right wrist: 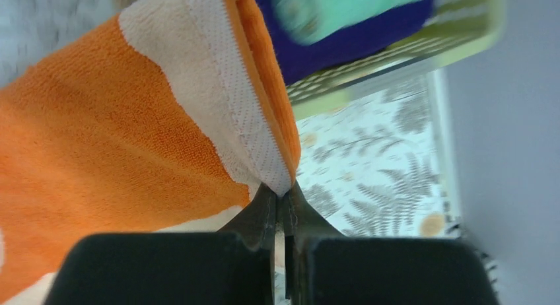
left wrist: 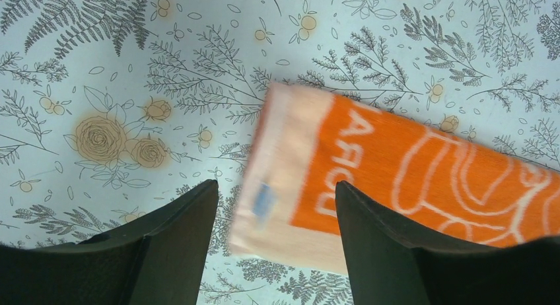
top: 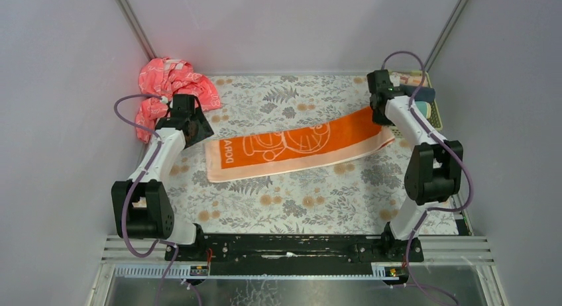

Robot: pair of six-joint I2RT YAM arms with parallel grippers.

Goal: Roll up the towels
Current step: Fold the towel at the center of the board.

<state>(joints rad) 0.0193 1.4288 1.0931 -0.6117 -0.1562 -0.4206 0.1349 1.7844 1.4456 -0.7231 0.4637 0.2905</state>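
Firmly closed right pincer pinching the hem of the orange towel, left pincer open above the towel's lettered end, floral bench beneath

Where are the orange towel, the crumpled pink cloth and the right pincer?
orange towel (top: 298, 147): top view, middle of its orange face.
crumpled pink cloth (top: 171, 79): top view, centre of the heap.
right pincer (right wrist: 282, 194): right wrist view, tips pinching the towel's edge.

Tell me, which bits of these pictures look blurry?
Right wrist view: the mint towel and dark blue cloth behind are smeared, the orange towel up close shows its weave. Left wrist view: its pale end is fuzzy, the flowered tablecloth sharp. Top view: evenly lit, crisp.
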